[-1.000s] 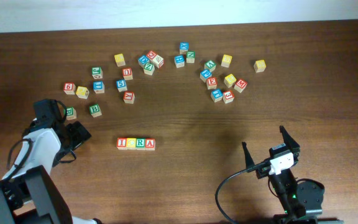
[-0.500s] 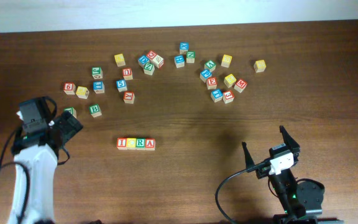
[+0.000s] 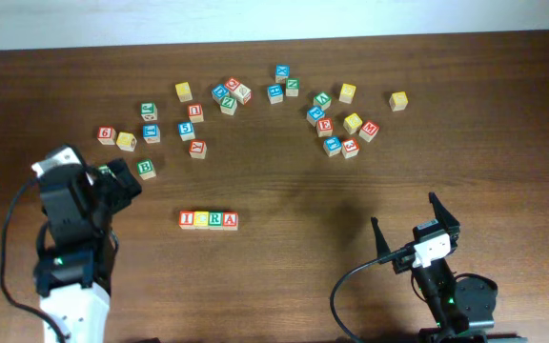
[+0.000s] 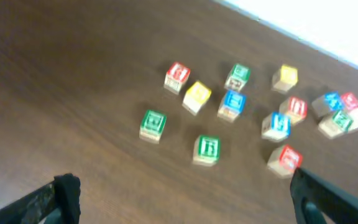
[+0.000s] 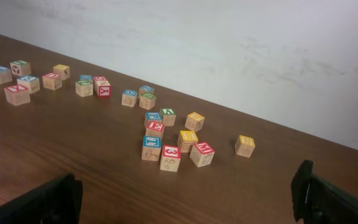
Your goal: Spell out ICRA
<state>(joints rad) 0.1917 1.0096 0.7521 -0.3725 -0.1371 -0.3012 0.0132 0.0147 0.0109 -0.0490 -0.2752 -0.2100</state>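
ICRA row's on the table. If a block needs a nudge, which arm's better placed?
Left, probably. The left gripper, open, sits just left of the ICRA row; the right gripper, also open, is farther off to its right.

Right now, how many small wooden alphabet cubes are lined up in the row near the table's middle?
4, touching side by side: red-faced I cube leftmost, then yellow-faced cube, green-faced R cube, and red-faced A cube rightmost. None looks hidden.
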